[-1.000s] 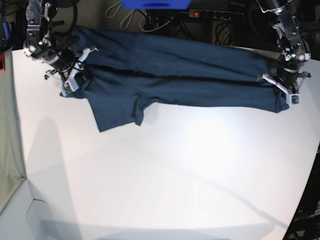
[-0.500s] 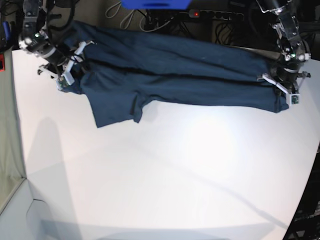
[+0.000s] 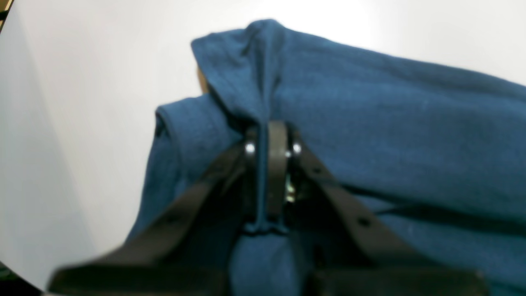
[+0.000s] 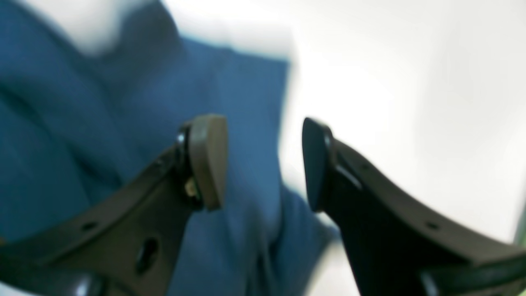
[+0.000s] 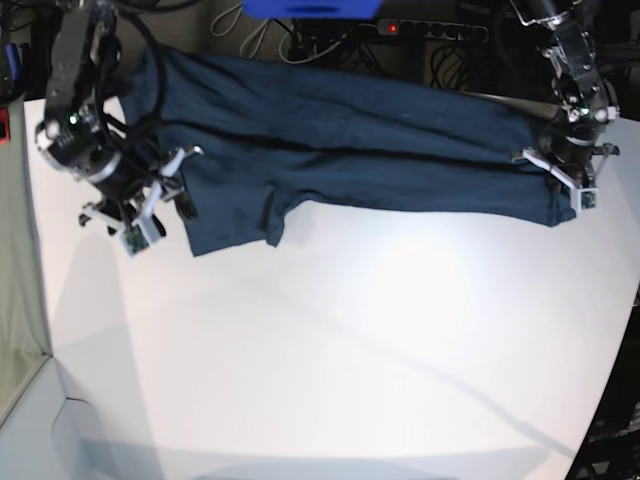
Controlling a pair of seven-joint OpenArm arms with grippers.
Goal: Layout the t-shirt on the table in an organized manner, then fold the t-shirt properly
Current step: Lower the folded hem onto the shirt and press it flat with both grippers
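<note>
The dark navy t-shirt (image 5: 380,140) lies stretched in a long band across the far side of the white table (image 5: 350,350), one sleeve flap pointing toward the near side at the left. My right gripper (image 5: 176,190) hovers at the shirt's left end, open. In the right wrist view its fingers (image 4: 207,160) stand apart with nothing between them, over the t-shirt edge (image 4: 102,102) and bare table (image 4: 411,82). My left gripper (image 5: 553,172) is at the shirt's right end. The left wrist view shows it (image 3: 269,139) shut on a pinched fold of the t-shirt (image 3: 370,123).
Behind the table's far edge lie a power strip (image 5: 420,28) with a red light, loose cables and a blue object (image 5: 310,8). The table's curved edge (image 5: 615,360) runs down the right side. A red item (image 5: 4,125) sits at the far left.
My right gripper has opened, let go of the shirt's left end and moved nearer and slightly right. The left gripper has kept its hold and not moved.
</note>
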